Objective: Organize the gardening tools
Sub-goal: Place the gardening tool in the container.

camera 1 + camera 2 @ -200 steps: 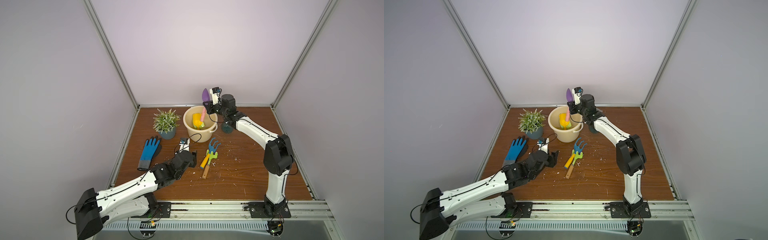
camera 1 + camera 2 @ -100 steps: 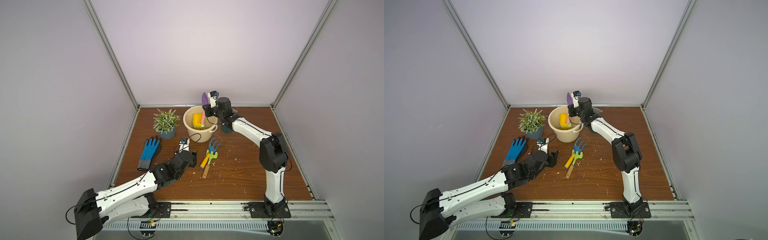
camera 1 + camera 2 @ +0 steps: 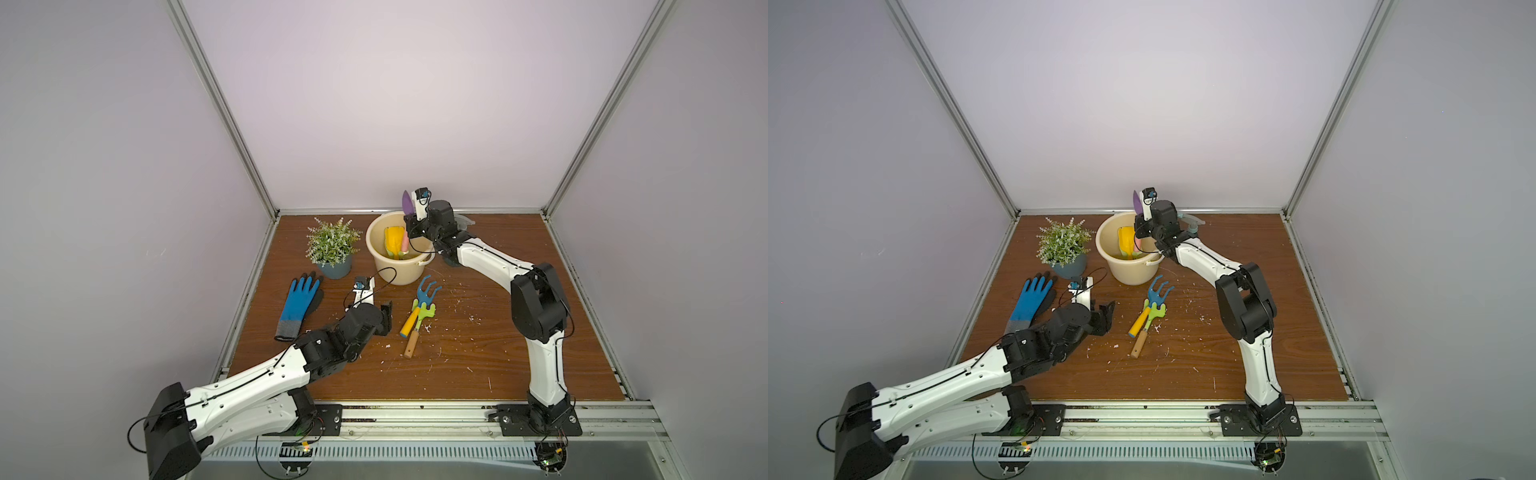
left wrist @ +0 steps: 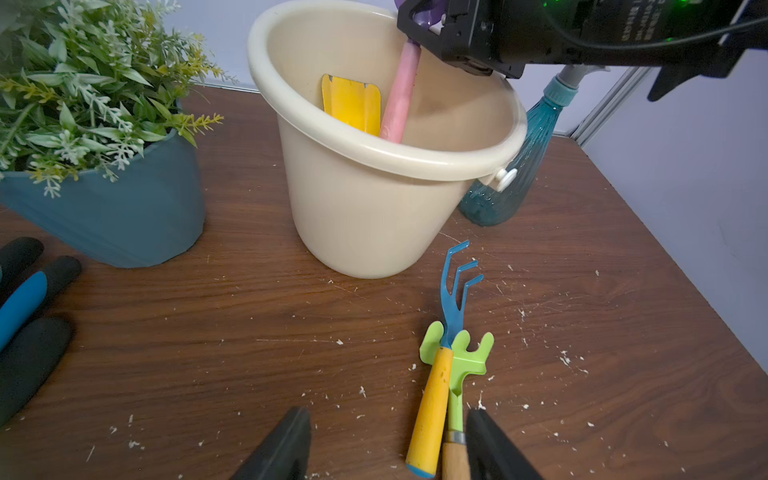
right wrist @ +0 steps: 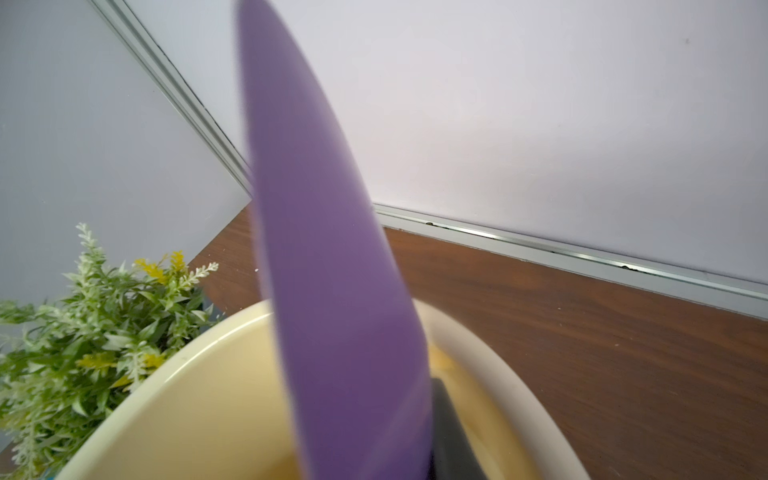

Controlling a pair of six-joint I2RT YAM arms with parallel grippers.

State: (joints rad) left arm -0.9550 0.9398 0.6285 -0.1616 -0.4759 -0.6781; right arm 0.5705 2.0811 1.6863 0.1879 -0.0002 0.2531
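My right gripper (image 3: 414, 227) is shut on the purple trowel (image 3: 406, 202), blade pointing up and pink handle (image 4: 401, 95) reaching down into the cream bucket (image 3: 374, 251). The purple blade (image 5: 332, 249) fills the right wrist view. A yellow trowel (image 4: 353, 104) leans inside the bucket. On the table lie a blue rake (image 3: 428, 291) with a yellow handle and a lime-green rake (image 3: 424, 313) with a wooden handle, side by side. My left gripper (image 4: 388, 419) is open and well above the table, with nothing between its fingers. A teal spray bottle (image 4: 519, 166) stands right of the bucket.
A potted green plant (image 3: 332, 245) stands left of the bucket, and a blue-and-grey glove (image 3: 299, 303) lies left of my left gripper. White crumbs dot the brown table. Walls and metal rails close in the back and both sides.
My right gripper has carried the purple trowel a little left and down, so its handle sits deeper in the bucket. The left arm has hardly moved.
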